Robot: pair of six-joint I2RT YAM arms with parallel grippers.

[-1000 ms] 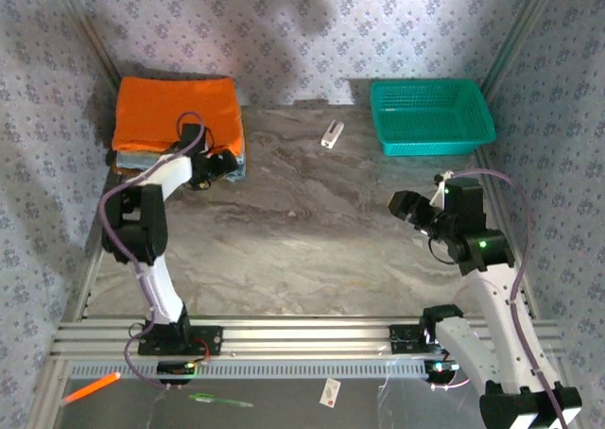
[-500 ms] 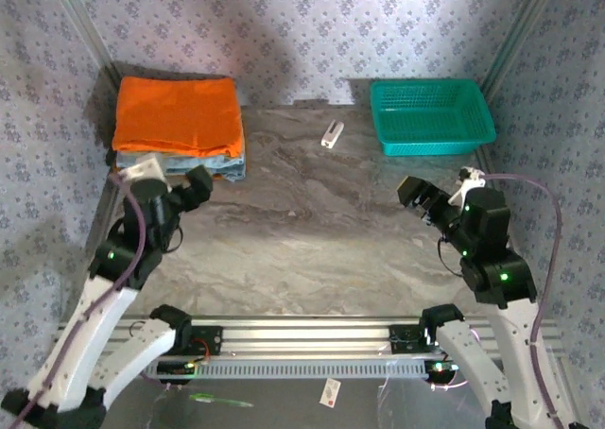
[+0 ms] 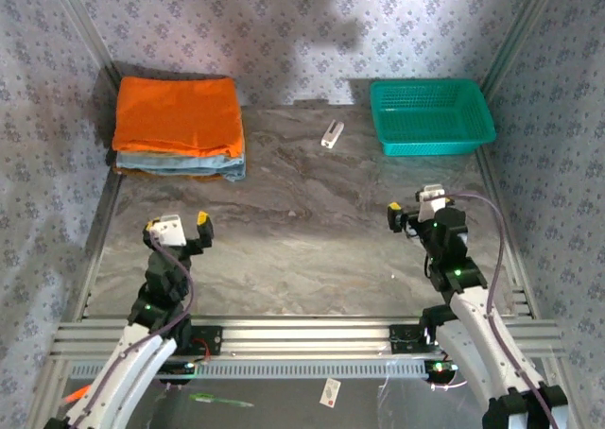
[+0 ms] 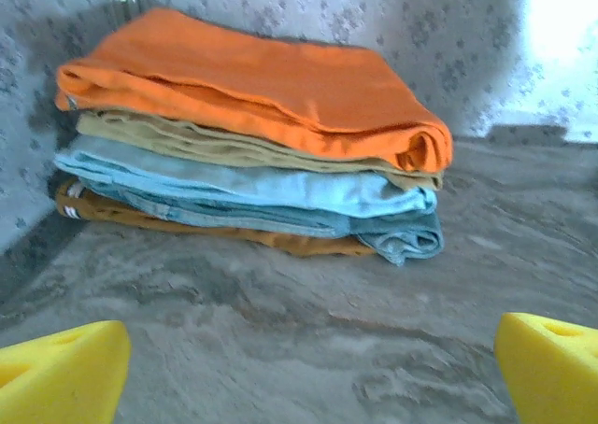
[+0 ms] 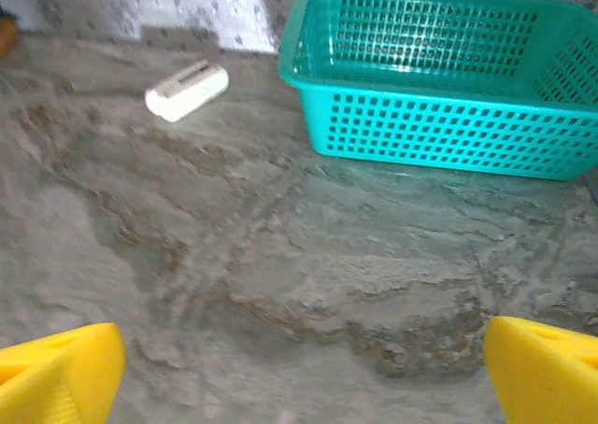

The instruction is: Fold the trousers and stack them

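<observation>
The trousers lie folded flat on top of a pile at the far left of the table, and the left wrist view shows them resting on a tan cloth, then a light blue cloth, with a darker orange-brown piece at the bottom. The rounded fold faces right and sits roughly flush with the layers below. The fold and the stacking look done, so the step in hand is probably to bring both arms to rest clear of the pile. To do that well, the left gripper should keep well apart from the pile's near edge, since a finger catching that soft top layer would drag it askew (any tidying is better done by pressing down from above than by tugging sideways). Its 2 yellow fingers are spread wide with nothing between them, as the left wrist view shows. The right gripper is near the right side, likewise spread and empty. The 1 container here is the teal basket at the far right, with nothing in it in the top view, and a small white object lies on the table to its left.
</observation>
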